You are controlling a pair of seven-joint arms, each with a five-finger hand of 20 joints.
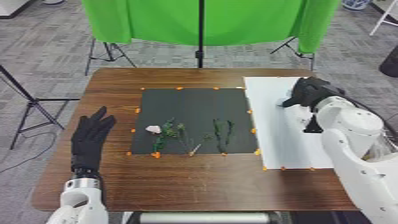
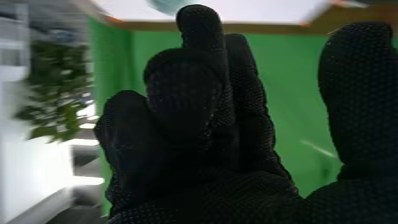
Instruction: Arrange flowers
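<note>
The flowers lie on the near half of the black mat (image 1: 191,102). 1 pale pink bloom (image 1: 154,129) is toward the mat's left side, with leafy green stems (image 1: 181,135) beside it. 2 more stems (image 1: 219,134) lie side by side, nearer the mat's right edge.

The right hand (image 1: 311,92) is to the right of the mat, over the far part of the white sheet (image 1: 282,142). It is open: the wrist view shows a wide gap between the thumb (image 2: 360,95) and the fingers (image 2: 240,95), which are loosely extended, and nothing is gripped between them. A pale, see-through thing (image 2: 166,5) is past the fingertips; I cannot tell whether they touch it.

The left hand (image 1: 89,142) is to the left of the mat, well apart from the flowers. It is open too, fingers straight and pointing away from the robot, thumb spread, holding nothing. I cannot tell whether it touches the table (image 1: 209,185).
</note>
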